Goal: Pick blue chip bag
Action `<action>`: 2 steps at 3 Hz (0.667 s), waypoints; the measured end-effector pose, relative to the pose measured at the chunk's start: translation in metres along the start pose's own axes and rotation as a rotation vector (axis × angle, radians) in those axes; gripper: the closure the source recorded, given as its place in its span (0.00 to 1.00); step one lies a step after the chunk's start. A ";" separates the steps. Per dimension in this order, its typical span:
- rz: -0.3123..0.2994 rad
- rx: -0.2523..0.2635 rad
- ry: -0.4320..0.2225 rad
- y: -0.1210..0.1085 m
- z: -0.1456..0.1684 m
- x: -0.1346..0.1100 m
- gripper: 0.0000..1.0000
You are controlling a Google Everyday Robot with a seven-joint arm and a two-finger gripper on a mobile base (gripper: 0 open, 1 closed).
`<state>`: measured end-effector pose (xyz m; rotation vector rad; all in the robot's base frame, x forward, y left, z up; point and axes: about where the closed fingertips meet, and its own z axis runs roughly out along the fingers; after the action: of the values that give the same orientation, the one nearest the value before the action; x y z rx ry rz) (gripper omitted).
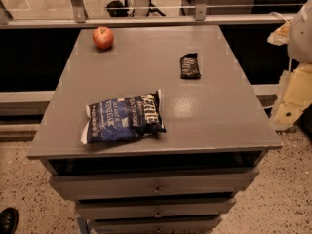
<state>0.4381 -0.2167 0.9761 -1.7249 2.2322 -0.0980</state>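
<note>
The blue chip bag (123, 118) lies flat on the grey cabinet top (209, 116), near the front left. It is dark blue with white lettering and white sealed ends. My gripper (288, 104) is at the right edge of the view, beside the cabinet's right side and off its top. It is well to the right of the bag and not touching it.
A red apple (103, 38) sits at the back left of the top. A small black snack packet (190, 66) lies right of centre towards the back. Drawers (156, 184) are below the front edge. A railing (146, 19) runs behind. A black shoe (8, 220) is at the bottom left.
</note>
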 end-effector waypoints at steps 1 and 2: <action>0.000 0.000 0.000 0.000 0.000 0.000 0.00; 0.012 -0.027 -0.062 -0.002 0.024 -0.014 0.00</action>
<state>0.4498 -0.2006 0.9568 -1.7048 2.2092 -0.0114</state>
